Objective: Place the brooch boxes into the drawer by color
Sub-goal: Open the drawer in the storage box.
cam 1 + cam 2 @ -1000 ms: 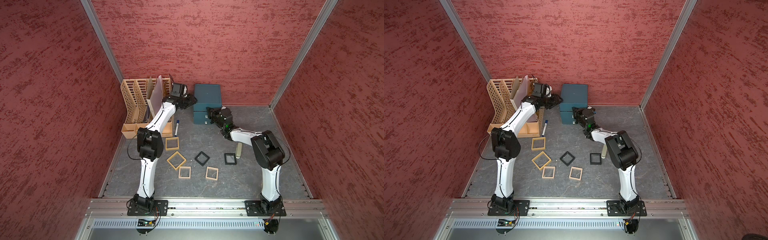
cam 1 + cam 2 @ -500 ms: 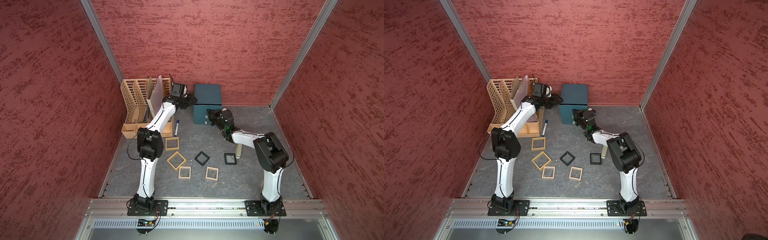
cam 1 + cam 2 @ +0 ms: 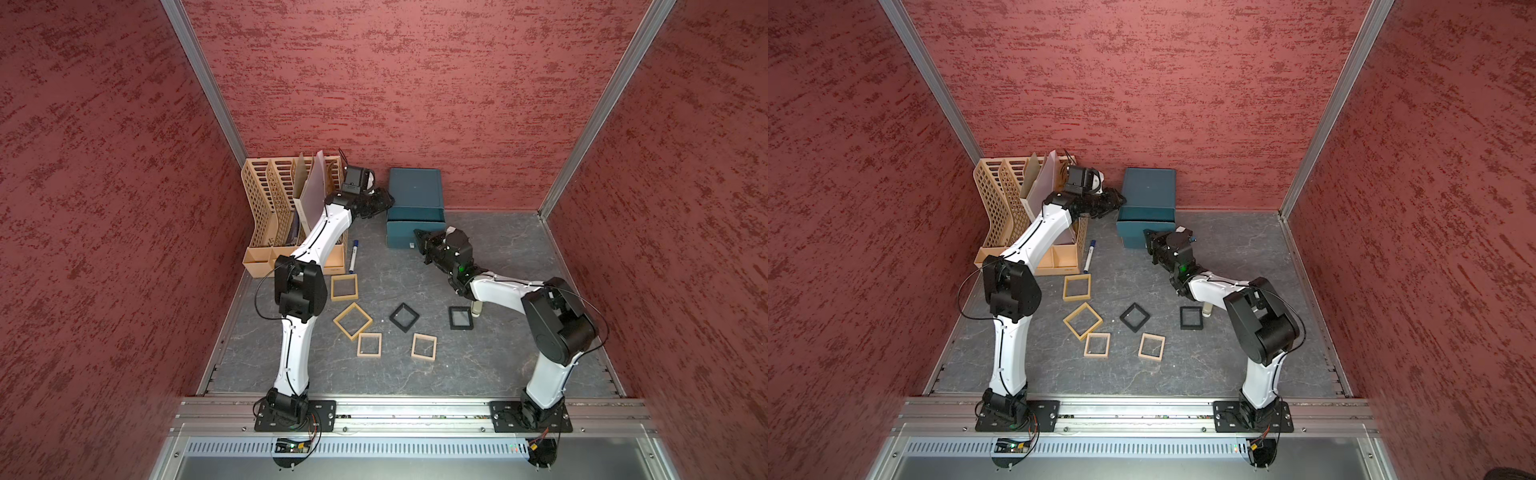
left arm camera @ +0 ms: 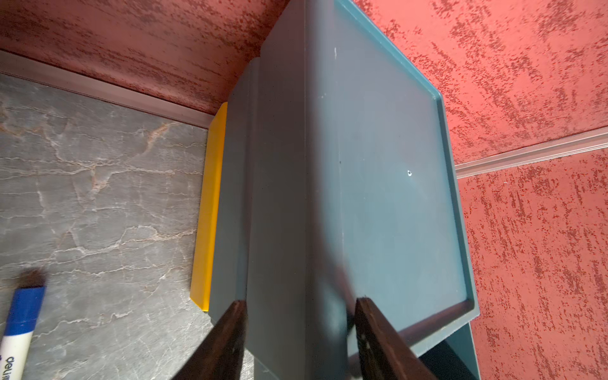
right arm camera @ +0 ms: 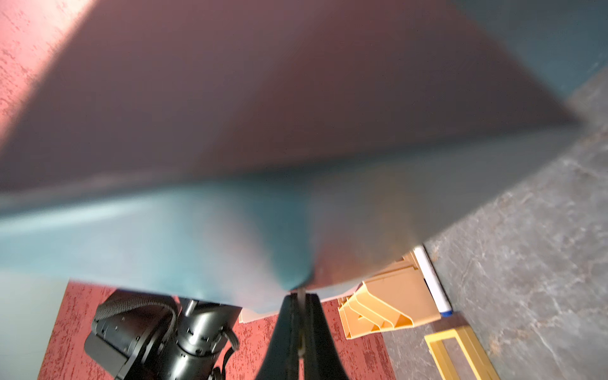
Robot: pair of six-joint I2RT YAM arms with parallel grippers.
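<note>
This is a robot test cell in a laboratory, not a room where people live or work. Three tall walls covered with dark red textured material close in a small grey floor mat with a marble-like pattern, and thin aluminium profiles stand in the corners. At the front edge a silver metal rail carries two white and black robot arms on bolted black base plates. The props look like office things: a tan slotted plastic file rack, a white marker pen with a blue cap and a small dark teal chest of drawers.
</note>
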